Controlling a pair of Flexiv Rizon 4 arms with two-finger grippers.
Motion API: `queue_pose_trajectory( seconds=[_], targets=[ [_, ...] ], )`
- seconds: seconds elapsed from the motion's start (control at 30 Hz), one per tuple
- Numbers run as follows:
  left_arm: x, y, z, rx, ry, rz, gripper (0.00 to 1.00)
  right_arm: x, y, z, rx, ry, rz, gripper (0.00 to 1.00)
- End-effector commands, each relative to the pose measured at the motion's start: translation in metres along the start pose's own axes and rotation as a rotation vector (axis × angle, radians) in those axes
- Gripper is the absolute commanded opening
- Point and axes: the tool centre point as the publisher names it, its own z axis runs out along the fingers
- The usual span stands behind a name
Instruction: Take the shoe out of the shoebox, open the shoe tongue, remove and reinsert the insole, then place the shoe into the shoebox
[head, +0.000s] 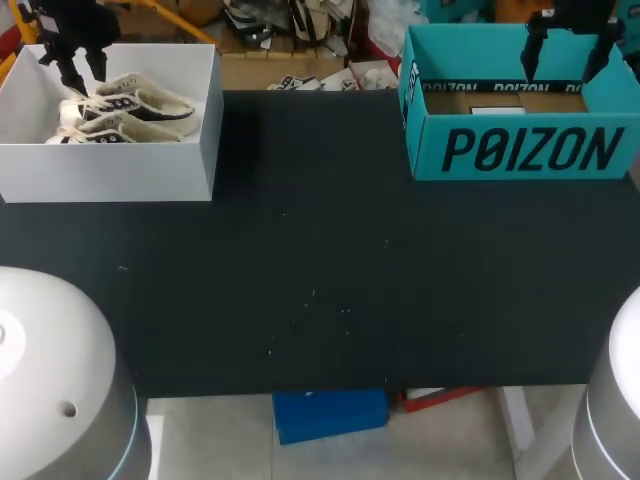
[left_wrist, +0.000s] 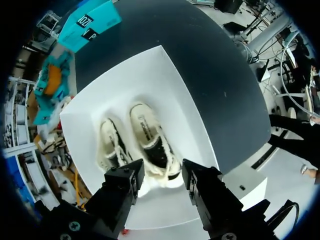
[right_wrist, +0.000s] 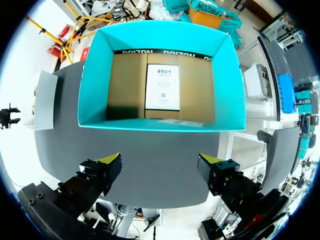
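Observation:
Two cream shoes with dark trim (head: 130, 108) lie side by side in the white shoebox (head: 110, 175) at the back left. In the left wrist view my left gripper (left_wrist: 162, 175) is above their toe ends. Its two fingers are part open and touch neither shoe. In the head view the left gripper (head: 85, 75) hangs over the box's back left part. My right gripper (right_wrist: 159, 165) is open and holds nothing. It hangs over the teal box (right_wrist: 95, 75).
The teal box (head: 520, 150) stands at the back right. It is open-topped with a brown floor, and a white printed sheet (right_wrist: 162, 85) lies inside. The right gripper (head: 565, 55) hangs above its rim. The dark tabletop (head: 320, 280) stretches between and in front of the boxes.

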Motion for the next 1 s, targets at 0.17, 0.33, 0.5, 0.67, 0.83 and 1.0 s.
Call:
queue_pose_trajectory(
  seconds=[0.17,0.33,0.5,0.67,0.83,1.0],
  targets=[
    [-0.023,-0.004,0.024,0.009,0.043,-0.054,0.47,0.0,0.0,0.0,0.001,0.0,0.0,1.0],
    [-0.019,0.003,0.043,-0.009,0.065,-0.111,0.41,0.0,0.0,0.0,0.001,0.0,0.0,1.0],
    [-0.015,0.011,0.059,-0.025,0.084,-0.174,0.38,0.0,0.0,0.0,0.001,0.0,0.0,1.0],
    [-0.011,0.021,0.077,-0.015,0.103,-0.249,0.43,0.0,0.0,0.0,0.001,0.0,0.0,1.0],
    [-0.018,0.029,0.083,-0.012,0.098,-0.289,0.44,0.0,0.0,0.0,0.001,0.0,0.0,1.0],
    [-0.031,0.033,0.091,-0.012,0.085,-0.306,0.44,0.0,0.0,0.0,0.001,0.0,0.0,1.0]
  ],
)
